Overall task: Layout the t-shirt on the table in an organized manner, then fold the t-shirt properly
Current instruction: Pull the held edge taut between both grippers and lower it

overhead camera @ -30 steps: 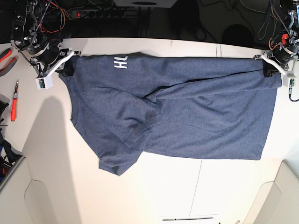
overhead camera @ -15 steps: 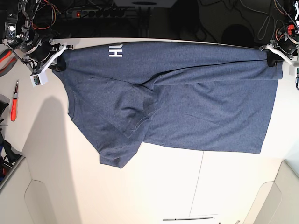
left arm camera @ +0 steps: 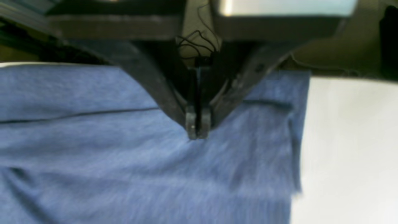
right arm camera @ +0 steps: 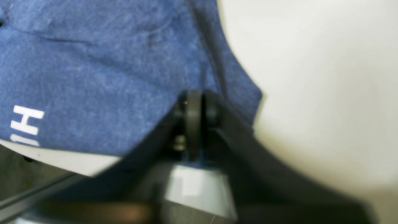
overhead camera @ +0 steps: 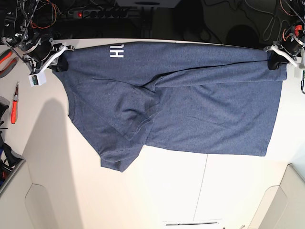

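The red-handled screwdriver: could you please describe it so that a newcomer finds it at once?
Start at the white table in the base view and go to its left edge, past the t-shirt. There lies the screwdriver, slim, pointing away, alone on bare white; the red pliers beyond it are broader.

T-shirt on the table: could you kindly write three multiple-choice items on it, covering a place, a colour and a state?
1. In the base view, where is the lettering on the t-shirt?
A. by the table's far edge
B. at its middle
C. by its near hem
2. What colour is the t-shirt?
A. red
B. blue
C. green
3. How does it lie?
A. folded square
B. spread out, creased
C. balled up
Answers: 1 A, the letters sit at the view's top; 2 B, blue in all views; 3 B, wide on the table with folds mid-cloth.
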